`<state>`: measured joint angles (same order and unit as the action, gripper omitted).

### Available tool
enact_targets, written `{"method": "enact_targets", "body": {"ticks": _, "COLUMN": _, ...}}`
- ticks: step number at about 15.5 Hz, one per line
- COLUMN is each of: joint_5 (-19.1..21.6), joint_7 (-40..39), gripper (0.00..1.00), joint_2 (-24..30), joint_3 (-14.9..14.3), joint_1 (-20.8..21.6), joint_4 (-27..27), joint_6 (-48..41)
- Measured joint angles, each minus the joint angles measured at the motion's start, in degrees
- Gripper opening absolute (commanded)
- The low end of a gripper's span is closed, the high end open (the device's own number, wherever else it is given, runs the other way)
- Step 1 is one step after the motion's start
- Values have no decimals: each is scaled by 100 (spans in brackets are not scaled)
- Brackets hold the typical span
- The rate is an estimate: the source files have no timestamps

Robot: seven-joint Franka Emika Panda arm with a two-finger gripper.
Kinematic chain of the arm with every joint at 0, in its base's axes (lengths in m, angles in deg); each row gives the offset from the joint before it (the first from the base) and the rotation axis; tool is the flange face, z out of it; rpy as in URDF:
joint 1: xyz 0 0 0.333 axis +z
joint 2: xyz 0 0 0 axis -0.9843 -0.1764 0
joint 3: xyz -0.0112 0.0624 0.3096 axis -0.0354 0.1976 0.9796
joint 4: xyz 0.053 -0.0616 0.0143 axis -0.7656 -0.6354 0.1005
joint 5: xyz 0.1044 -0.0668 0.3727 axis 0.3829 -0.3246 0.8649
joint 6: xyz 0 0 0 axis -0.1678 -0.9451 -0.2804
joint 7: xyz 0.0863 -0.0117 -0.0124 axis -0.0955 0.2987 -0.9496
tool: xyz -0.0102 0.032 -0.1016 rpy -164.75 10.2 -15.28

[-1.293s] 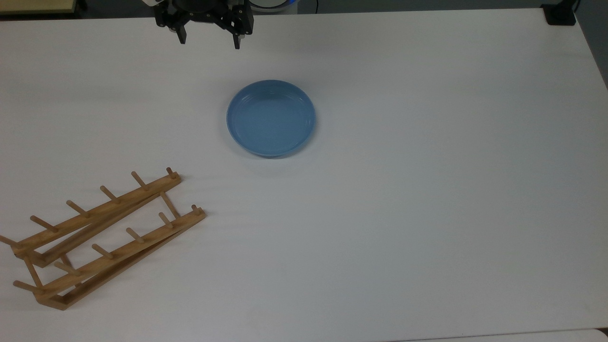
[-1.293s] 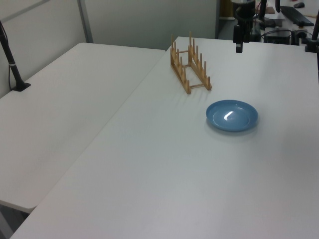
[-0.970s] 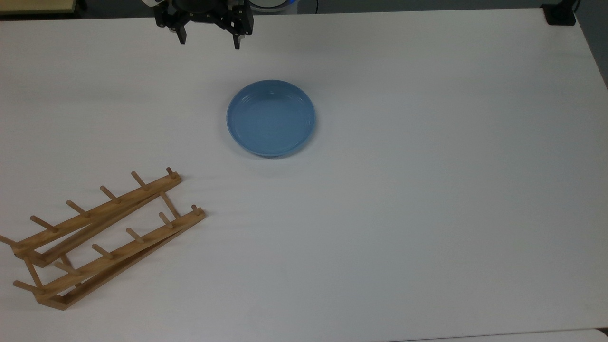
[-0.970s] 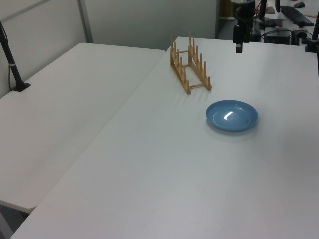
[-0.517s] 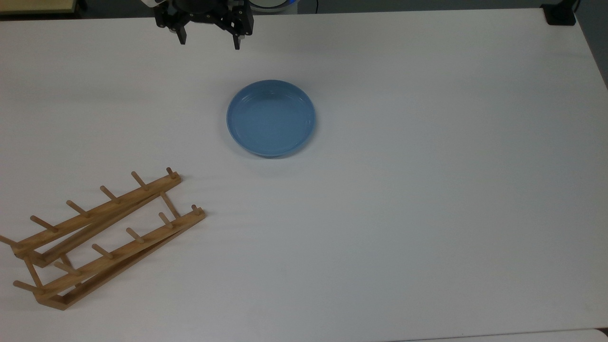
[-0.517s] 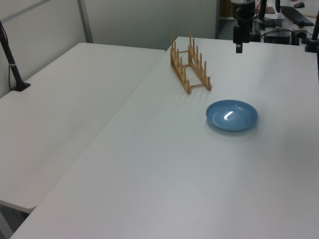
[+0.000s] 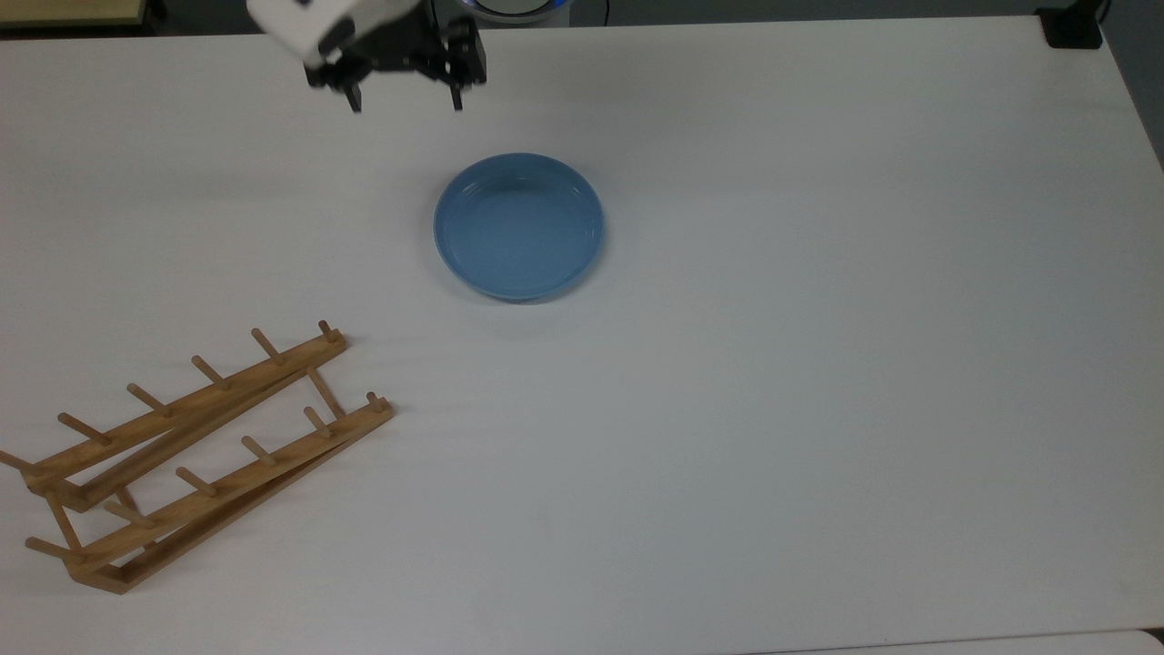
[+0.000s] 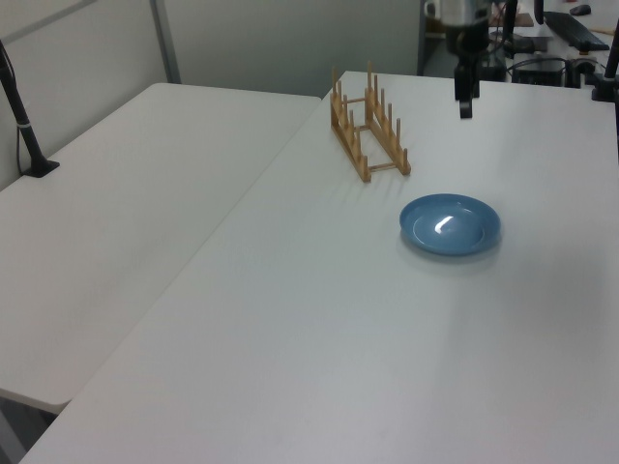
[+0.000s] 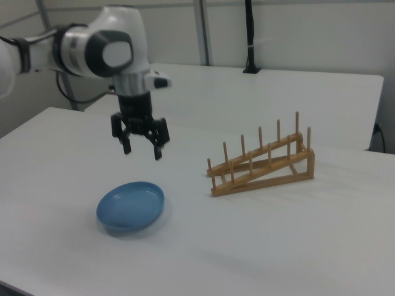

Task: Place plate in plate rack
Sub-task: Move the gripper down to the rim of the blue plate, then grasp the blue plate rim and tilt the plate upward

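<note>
The light-blue plate (image 7: 519, 226) (image 8: 451, 224) (image 9: 131, 206) lies flat on the white table, apart from everything else. The wooden plate rack (image 7: 195, 449) (image 8: 368, 123) (image 9: 261, 162) stands at the top view's lower left, its pegs bare. My gripper (image 7: 406, 103) (image 8: 465, 108) (image 9: 142, 150) hangs open in the air, above the table and up-left of the plate in the top view, fingers pointing down with nothing between them. In the right view it hovers above the plate's far side.
The white table (image 7: 818, 364) stretches wide around the plate. A second white table (image 8: 126, 203) adjoins it on the left view's left, with a black post (image 8: 24, 126) clamped on it. A black clamp (image 7: 1071, 27) sits at the top view's upper right corner.
My gripper has come down and moved slightly toward the plate; more of the white arm now shows in the top view. Plate and rack have not moved.
</note>
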<state>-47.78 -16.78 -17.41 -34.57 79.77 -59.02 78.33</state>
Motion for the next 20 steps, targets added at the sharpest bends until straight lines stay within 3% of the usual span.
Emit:
{"method": "enact_targets", "body": {"ticks": 2, "joint_5": 58, "joint_7": -373, "gripper": 100, "joint_2": -298, "joint_3": -88, "joint_1": -75, "joint_4": 11, "joint_6": 44}}
{"method": "enact_targets", "body": {"ticks": 6, "joint_5": 603, "joint_7": -1212, "gripper": 96, "joint_2": -609, "joint_3": -323, "joint_1": -169, "joint_4": 28, "joint_6": 68}}
{"method": "enact_targets", "body": {"ticks": 9, "joint_5": 655, "joint_7": -1310, "gripper": 84, "joint_2": -956, "joint_3": -312, "joint_1": -133, "joint_4": 22, "joint_6": 90}}
{"method": "enact_targets", "body": {"ticks": 20, "joint_5": 865, "joint_7": -1317, "gripper": 67, "joint_2": -1655, "joint_3": -296, "joint_1": -78, "joint_4": -39, "joint_6": 1174}}
